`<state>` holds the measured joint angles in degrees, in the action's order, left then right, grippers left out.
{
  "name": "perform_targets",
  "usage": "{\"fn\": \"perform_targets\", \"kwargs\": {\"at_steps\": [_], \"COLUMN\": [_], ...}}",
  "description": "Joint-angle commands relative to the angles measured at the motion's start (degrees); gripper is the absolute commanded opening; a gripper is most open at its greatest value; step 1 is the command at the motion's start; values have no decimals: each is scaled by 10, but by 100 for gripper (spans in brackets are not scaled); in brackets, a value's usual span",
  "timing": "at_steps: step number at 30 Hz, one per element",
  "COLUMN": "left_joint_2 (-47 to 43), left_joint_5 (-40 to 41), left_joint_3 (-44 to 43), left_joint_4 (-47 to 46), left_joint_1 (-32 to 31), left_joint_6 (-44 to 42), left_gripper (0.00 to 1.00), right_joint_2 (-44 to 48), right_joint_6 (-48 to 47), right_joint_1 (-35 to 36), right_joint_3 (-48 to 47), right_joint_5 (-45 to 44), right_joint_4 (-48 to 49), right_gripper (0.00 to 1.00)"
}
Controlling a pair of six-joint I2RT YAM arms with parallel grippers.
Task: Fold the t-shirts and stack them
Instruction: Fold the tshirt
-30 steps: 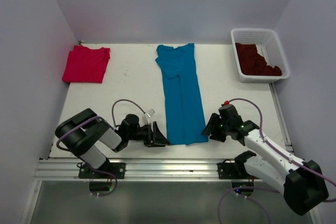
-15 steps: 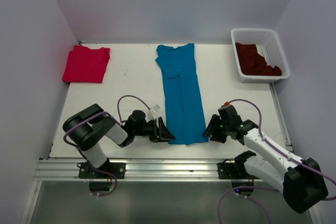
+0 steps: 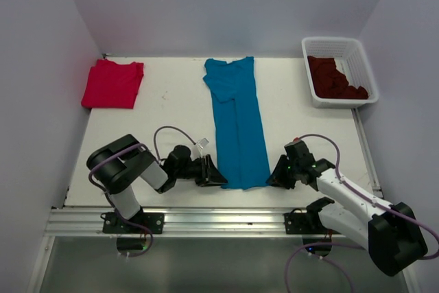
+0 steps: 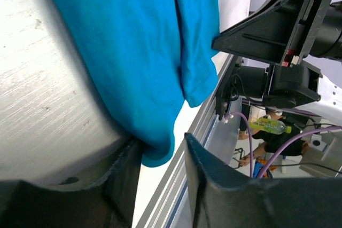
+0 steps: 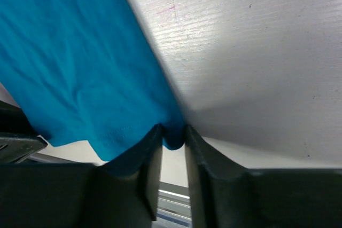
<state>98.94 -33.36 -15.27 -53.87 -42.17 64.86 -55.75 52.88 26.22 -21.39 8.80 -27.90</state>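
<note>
A teal t-shirt (image 3: 236,121) lies folded into a long strip down the middle of the table, collar far, hem near. My left gripper (image 3: 219,178) is at the hem's near left corner. In the left wrist view that corner of the teal t-shirt (image 4: 123,41) hangs between the jaws of my left gripper (image 4: 162,145), touching one finger with a gap to the other. My right gripper (image 3: 271,178) is at the near right corner. There the jaws of my right gripper (image 5: 172,132) pinch the corner of the teal t-shirt (image 5: 69,68).
A folded red t-shirt (image 3: 112,84) lies at the far left. A white basket (image 3: 330,40) at the far right holds dark maroon t-shirts (image 3: 334,79). An aluminium rail (image 3: 206,221) runs along the table's near edge, just on the near side of both grippers.
My left gripper slid right to the hem's left corner. My right gripper shifted a little toward the hem's right corner. Both pairs of jaws have narrowed.
</note>
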Motion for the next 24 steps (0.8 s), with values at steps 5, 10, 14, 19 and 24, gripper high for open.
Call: {"fn": "perform_targets", "kwargs": {"at_steps": [5,10,14,19,24], "left_joint_2": [42,47,13,-94,-193], "left_joint_5": [30,22,21,23,51], "left_joint_3": [14,22,22,-12,-81], "left_joint_4": [-13,-56,-36,72,233], "left_joint_1": [-10,-12,-12,-12,-12], "left_joint_6": [-4,12,11,-11,-68], "left_gripper": [25,0,0,0,0], "right_joint_2": [-9,-3,11,24,21], "right_joint_6": [5,-2,-11,-35,-66], "right_joint_1": [-1,-1,-1,-1,-1], "right_joint_3": [26,18,2,-36,-82], "right_joint_5": [-6,-4,-4,-5,-14], "right_joint_4": [-8,-9,-16,-29,-43], "right_gripper": [8,0,0,0,0]}}
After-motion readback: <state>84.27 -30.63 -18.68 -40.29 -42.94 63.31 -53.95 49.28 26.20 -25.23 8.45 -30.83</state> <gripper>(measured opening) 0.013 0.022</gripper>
